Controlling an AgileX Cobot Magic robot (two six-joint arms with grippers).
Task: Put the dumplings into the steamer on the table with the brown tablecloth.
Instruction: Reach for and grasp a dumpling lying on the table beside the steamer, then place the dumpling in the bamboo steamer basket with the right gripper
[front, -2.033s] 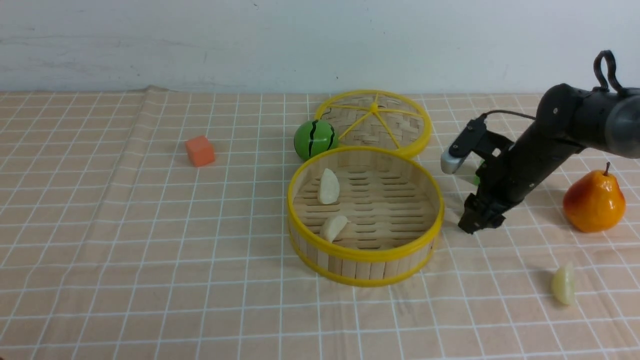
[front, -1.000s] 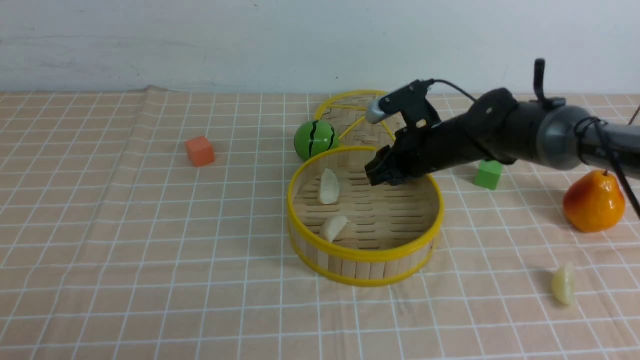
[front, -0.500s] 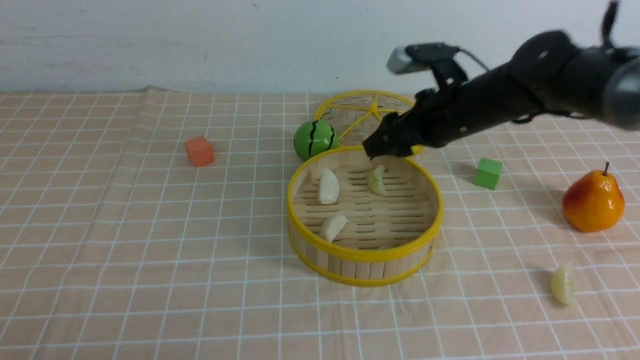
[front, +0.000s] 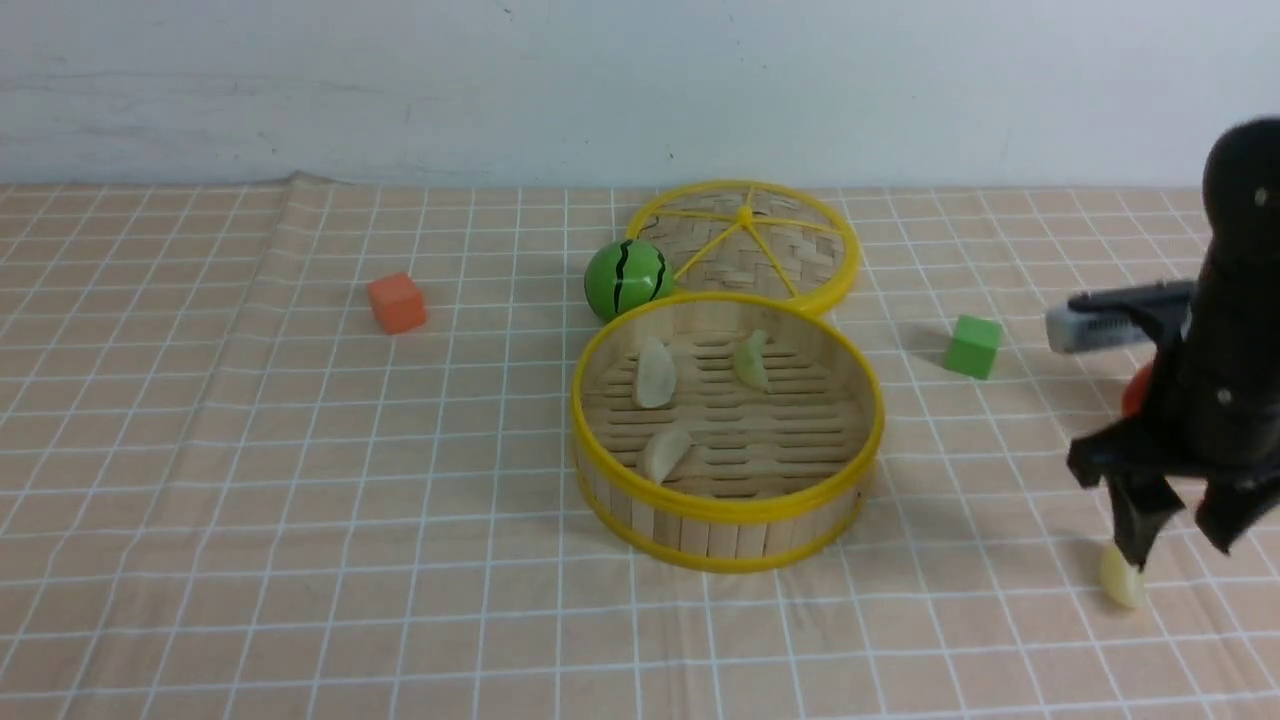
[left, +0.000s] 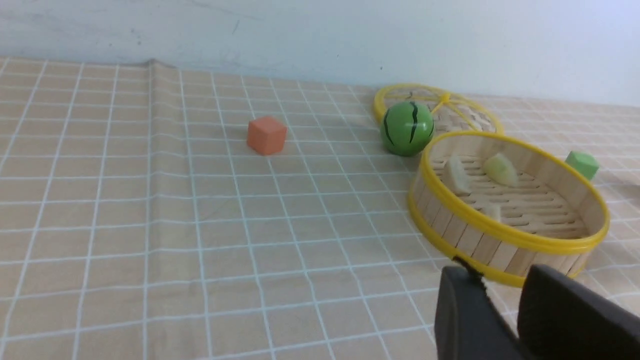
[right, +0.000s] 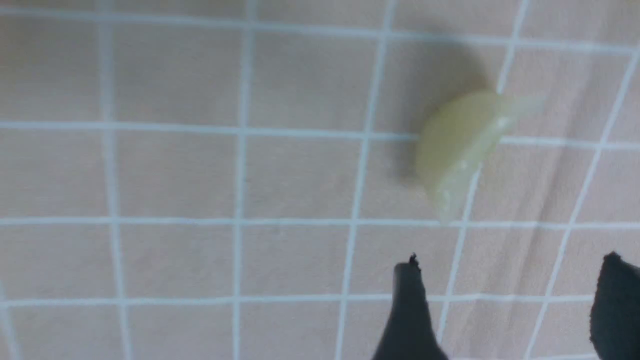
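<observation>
The steamer (front: 728, 510) stands mid-table on the brown tablecloth (front: 300, 450). Inside lie three dumplings: a cream one (front: 655, 372), a greenish one (front: 752, 360) and a cream one (front: 665, 453) near the front wall. Another pale dumpling (front: 1122, 580) lies on the cloth at the front right. My right gripper (front: 1180, 545) hangs open just above it, pointing down. In the right wrist view that dumpling (right: 457, 145) lies just beyond the empty right gripper (right: 510, 265). My left gripper (left: 500, 275) shows only in its wrist view, a narrow empty gap between its fingers, short of the steamer (left: 505, 235).
The flat woven lid (front: 760, 245) lies behind the steamer, with a green watermelon ball (front: 626, 279) beside it. An orange cube (front: 396, 302) sits to the left and a green cube (front: 973, 346) to the right. A pear (front: 1132, 390) is mostly hidden behind the right arm.
The right gripper dropped the greenish dumpling in the steamer, rose, then swung right and down over the loose dumpling with open jaws.
</observation>
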